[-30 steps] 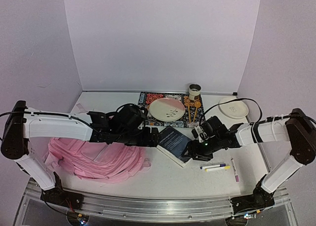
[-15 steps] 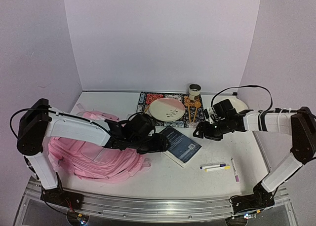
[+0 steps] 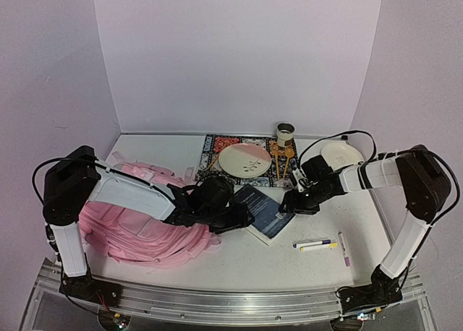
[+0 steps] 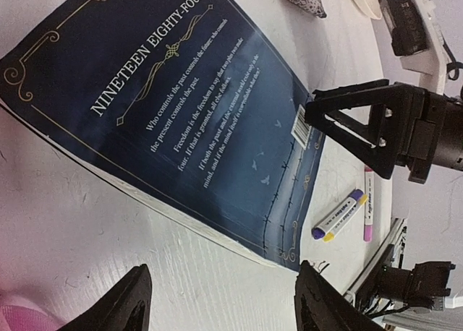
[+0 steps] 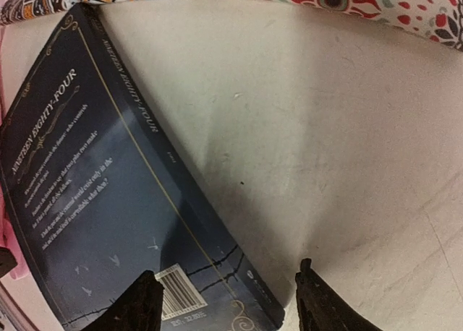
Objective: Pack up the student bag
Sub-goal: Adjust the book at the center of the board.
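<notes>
Book (image 4: pixel 181 121) ahead — my left tool (image 4: pixel 226 306) gapes empty beside it, my right tool (image 5: pixel 226 302) straddles its barcode corner, unclamped.

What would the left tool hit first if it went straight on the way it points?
Most likely the dark blue book, lying flat on the table just ahead of the open left tool. Height is hard to judge, so it might slide over the cover.
</notes>
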Robot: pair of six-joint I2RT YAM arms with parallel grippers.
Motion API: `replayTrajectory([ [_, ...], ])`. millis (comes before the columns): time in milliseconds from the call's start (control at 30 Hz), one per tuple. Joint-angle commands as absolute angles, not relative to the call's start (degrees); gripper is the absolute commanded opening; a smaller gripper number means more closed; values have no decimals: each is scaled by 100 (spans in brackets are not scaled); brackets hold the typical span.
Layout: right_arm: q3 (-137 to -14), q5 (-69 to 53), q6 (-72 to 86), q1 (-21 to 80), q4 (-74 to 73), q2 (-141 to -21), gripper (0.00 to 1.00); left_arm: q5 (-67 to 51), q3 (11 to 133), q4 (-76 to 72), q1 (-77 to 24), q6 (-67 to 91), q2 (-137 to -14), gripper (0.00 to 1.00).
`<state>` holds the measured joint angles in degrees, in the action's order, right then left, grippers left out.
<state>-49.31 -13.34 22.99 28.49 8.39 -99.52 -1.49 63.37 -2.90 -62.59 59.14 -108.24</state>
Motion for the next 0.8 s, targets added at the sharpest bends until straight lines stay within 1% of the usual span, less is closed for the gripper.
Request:
replayTrajectory([
  [0, -4719, -1870, 2433, 2990, 983, -9967, 61, -101, 6358, -563, -6275, 6140, -10920, 68],
  [200, -4213, -2160, 2923, 3380, 1482, -9671, 61, 252, 6032, -565, -6264, 6411, -10930, 69],
  [333, -4011, -2148, 3231, 3656, 1738, -9538, 60, 354, 5903, -573, -6258, 6561, -10990, 66],
  [500, -3749, -2135, 3526, 3759, 2082, -9426, 60, 519, 5667, -597, -6235, 6770, -11003, 60],
  [767, -3400, -2367, 3881, 3825, 2695, -9384, 59, 607, 5252, -716, -6217, 7126, -10929, 45],
])
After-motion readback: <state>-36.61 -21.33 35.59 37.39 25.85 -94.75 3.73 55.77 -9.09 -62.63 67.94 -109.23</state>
